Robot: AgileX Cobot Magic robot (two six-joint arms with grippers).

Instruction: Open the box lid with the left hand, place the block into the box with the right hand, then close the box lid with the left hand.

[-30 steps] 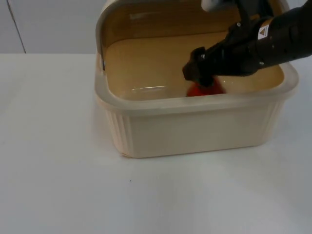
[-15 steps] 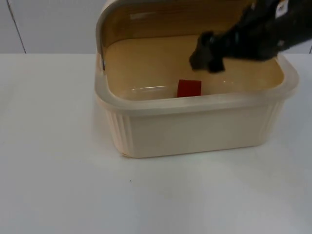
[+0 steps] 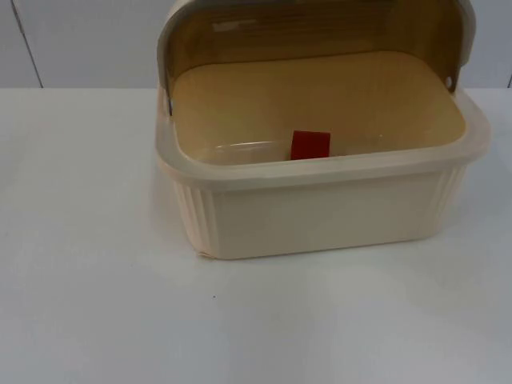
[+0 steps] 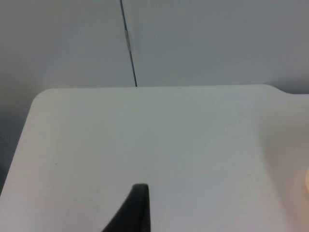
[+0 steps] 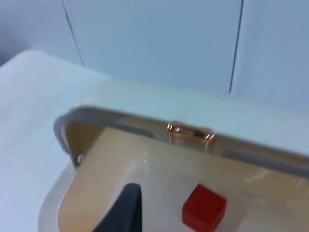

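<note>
The cream plastic box stands on the white table with its lid swung up and back. A red block lies free on the tan floor inside, close to the front wall, with nothing touching it. From above and in front of the raised lid, my right gripper looks down into the box at the block. My left gripper waits over bare table to the left of the box.
A brass latch sits on the lid's edge. The grey partition wall rises behind the box. White table spreads in front of and to the left of the box.
The right arm has let go of the red block, lifted out of the box and left the top view to the upper right. The block stays on the box floor.
</note>
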